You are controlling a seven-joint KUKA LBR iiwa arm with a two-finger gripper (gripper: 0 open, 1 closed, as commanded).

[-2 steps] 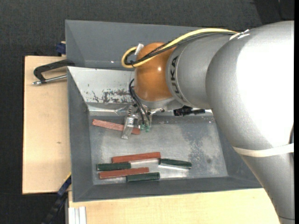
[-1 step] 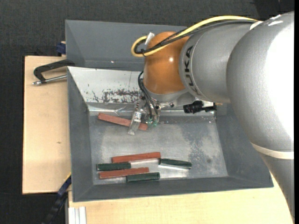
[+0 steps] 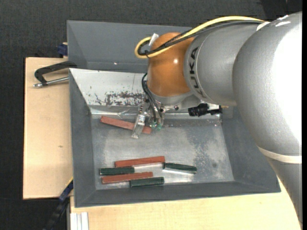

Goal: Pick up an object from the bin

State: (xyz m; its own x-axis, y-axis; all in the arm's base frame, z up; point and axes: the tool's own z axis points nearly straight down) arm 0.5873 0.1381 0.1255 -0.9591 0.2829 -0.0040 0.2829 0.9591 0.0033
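Observation:
My gripper (image 3: 142, 122) hangs low at the back of the bin floor, just under the orange wrist cover. Its metal fingers (image 3: 138, 126) come down on the right end of a flat red-brown stick (image 3: 116, 122) that lies slanted along the back wall. The stick's right end is partly hidden by the fingers, and I cannot make out whether they are closed on it.
Near the front wall lies a small heap of sticks: two red-brown ones (image 3: 140, 162) (image 3: 127, 178) and three dark green ones (image 3: 116, 170) (image 3: 147, 181) (image 3: 180, 166). The arm covers the bin's back right part.

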